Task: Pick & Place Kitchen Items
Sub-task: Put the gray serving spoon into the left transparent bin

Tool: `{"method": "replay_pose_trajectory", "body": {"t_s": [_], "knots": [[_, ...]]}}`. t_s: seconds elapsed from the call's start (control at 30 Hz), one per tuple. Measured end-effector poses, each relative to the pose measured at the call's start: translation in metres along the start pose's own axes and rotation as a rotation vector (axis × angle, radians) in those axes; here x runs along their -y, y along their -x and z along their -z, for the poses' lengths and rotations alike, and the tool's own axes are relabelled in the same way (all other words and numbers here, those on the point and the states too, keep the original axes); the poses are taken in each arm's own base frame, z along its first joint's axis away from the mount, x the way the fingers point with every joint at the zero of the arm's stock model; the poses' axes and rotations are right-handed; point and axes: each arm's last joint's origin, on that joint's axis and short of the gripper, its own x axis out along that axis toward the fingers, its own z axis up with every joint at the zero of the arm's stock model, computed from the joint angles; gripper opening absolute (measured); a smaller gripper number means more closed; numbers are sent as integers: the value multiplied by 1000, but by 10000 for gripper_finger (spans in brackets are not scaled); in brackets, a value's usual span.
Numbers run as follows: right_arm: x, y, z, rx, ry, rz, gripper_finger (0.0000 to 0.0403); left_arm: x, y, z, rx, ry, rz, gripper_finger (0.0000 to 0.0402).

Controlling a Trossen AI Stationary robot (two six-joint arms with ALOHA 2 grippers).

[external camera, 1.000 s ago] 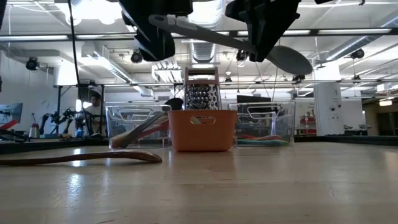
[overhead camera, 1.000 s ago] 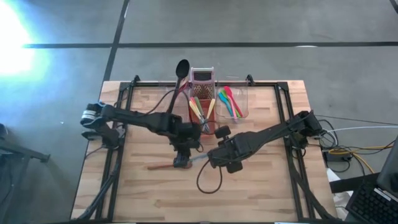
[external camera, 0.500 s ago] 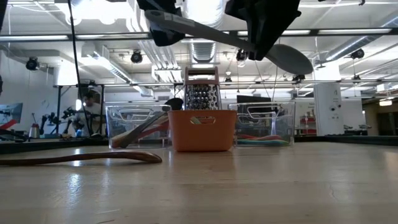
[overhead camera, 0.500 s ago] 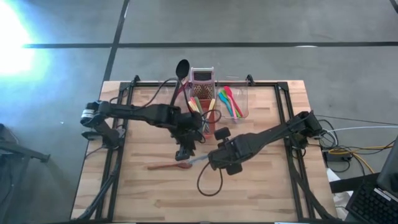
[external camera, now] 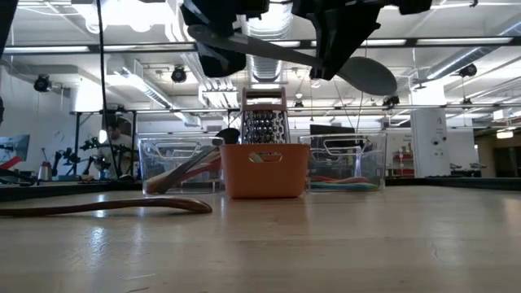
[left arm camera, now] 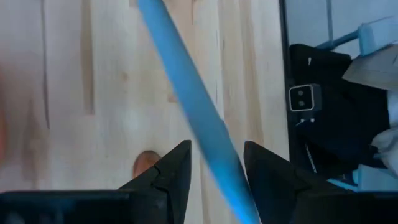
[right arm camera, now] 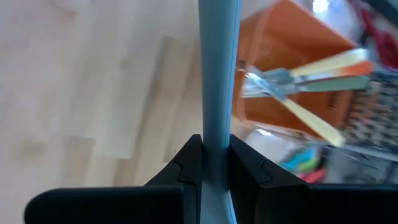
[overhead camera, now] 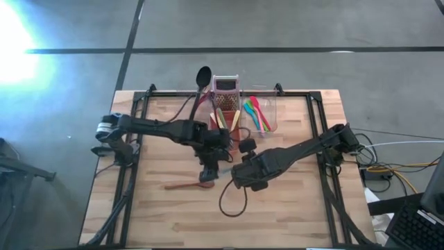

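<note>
Overhead, we see a wooden surface (overhead camera: 291, 201); the right gripper (right arm camera: 216, 163) clamps a long grey-blue spoon (right arm camera: 217, 74) aloft, likely for handover, its handle between the left gripper's (left arm camera: 214, 163) parted fingers, not yet closed.

left end effector (overhead camera: 207, 173) – shifted toward tub | grey ladle (external camera: 326, 65) – tilted slightly

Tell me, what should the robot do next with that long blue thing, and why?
Probably shut the left claw on the blue handle. The handle already runs between its open fingers, and the right claw is clamped on it farther along, so it looks like a hand-over needing a second grip.
</note>
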Motion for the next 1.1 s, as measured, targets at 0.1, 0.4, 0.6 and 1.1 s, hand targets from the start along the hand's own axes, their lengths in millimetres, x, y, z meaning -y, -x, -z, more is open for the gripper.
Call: {"method": "replay_pose_trajectory", "body": {"t_s": [0.1, 0.4, 0.6, 1.1], "knots": [[2, 0, 0, -1, -11, 34, 35, -4, -10, 0, -28, 13, 12, 149], [2, 0, -1, 13, -15, 32, 35, -11, -25, -2, -58, -18, 12, 148], [2, 1, -1, 16, -32, 7, 35, -13, -23, 0, -64, -43, -64, 74], [5, 13, -4, 46, -162, -13, 84, -17, -26, -1, -58, -102, -127, 48]]}}
